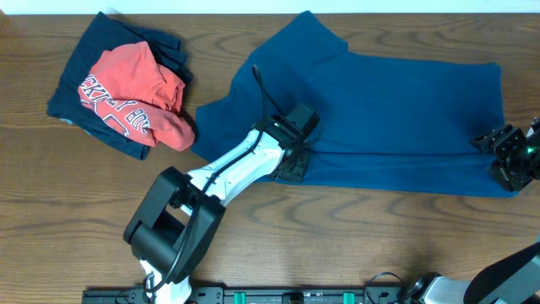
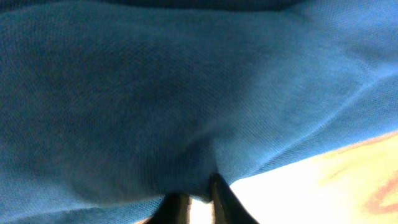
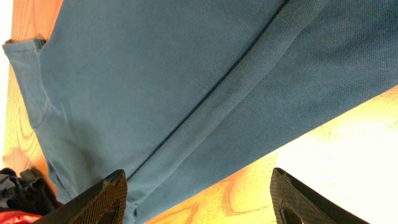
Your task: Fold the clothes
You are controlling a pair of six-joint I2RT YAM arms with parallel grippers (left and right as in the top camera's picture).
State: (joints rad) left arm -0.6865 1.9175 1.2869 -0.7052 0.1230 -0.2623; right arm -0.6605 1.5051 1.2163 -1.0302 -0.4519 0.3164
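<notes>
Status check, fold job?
Left end effector shut on blue T-shirt, near edge. Right end effector open at its right end. Red tee, navy garment piled far-left, not obstructing.

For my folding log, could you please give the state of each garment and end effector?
blue tee: spread out, one lengthwise fold.
navy garment: bunched, unfolded.
red tee: crumpled on top of it.
left end effector: shut on blue tee's near edge.
right end effector: open.
</notes>
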